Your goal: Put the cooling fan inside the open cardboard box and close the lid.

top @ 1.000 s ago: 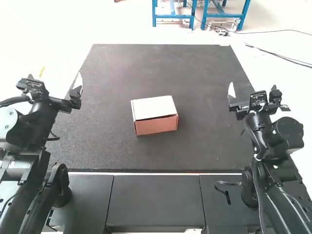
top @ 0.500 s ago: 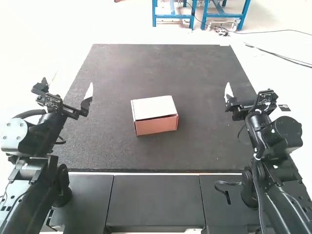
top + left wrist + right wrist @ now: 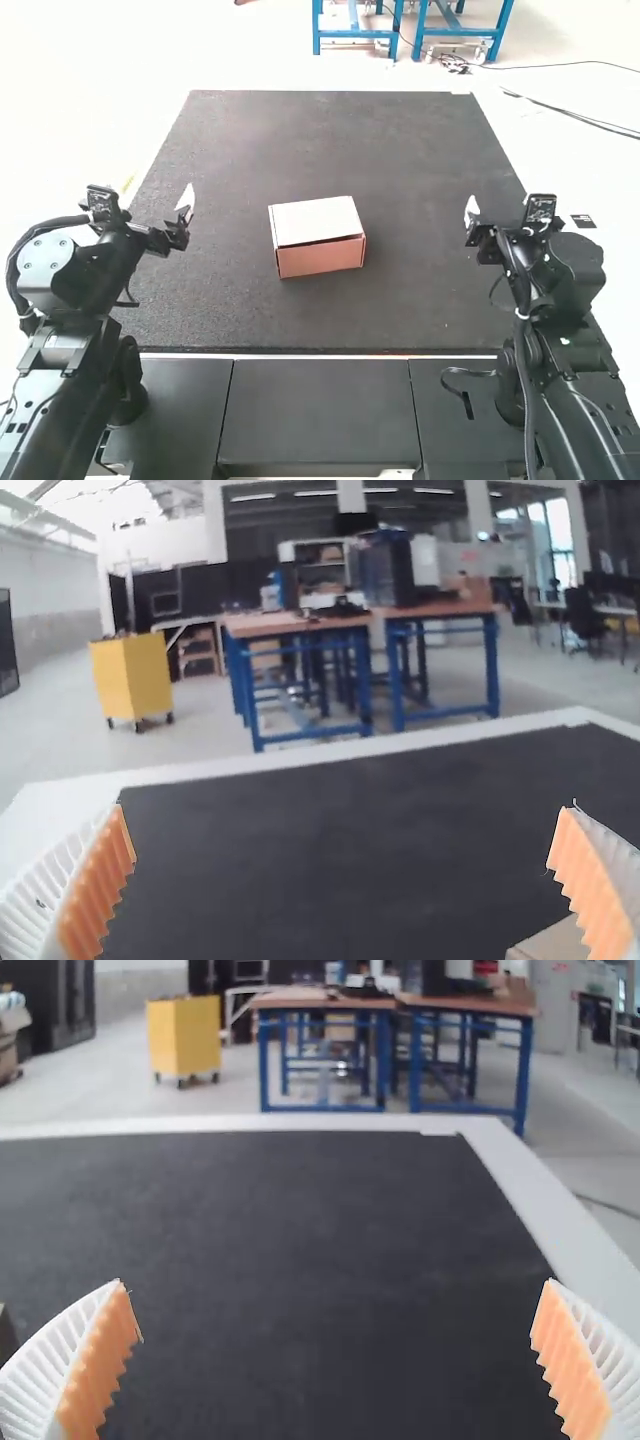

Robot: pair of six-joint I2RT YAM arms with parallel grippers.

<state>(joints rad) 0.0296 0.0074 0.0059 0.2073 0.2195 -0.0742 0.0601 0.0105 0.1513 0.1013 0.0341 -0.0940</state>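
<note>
Cardboard box [image 3: 317, 236]: you see it with its lid shut, mid black mat [image 3: 340, 140].
Left gripper [image 3: 342, 882]: your fingers stand wide apart, near the mat's left edge.
Right gripper [image 3: 330, 1362]: fingers wide apart, near the right edge.

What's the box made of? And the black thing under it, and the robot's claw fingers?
The box looks like dull brown cardboard, with folded edges. The mat looks like black rubber or foam, matte and grainy; I can't tell which. The left claw has fingers like white ribbed plastic, with orange pads, maybe rubber.
</note>
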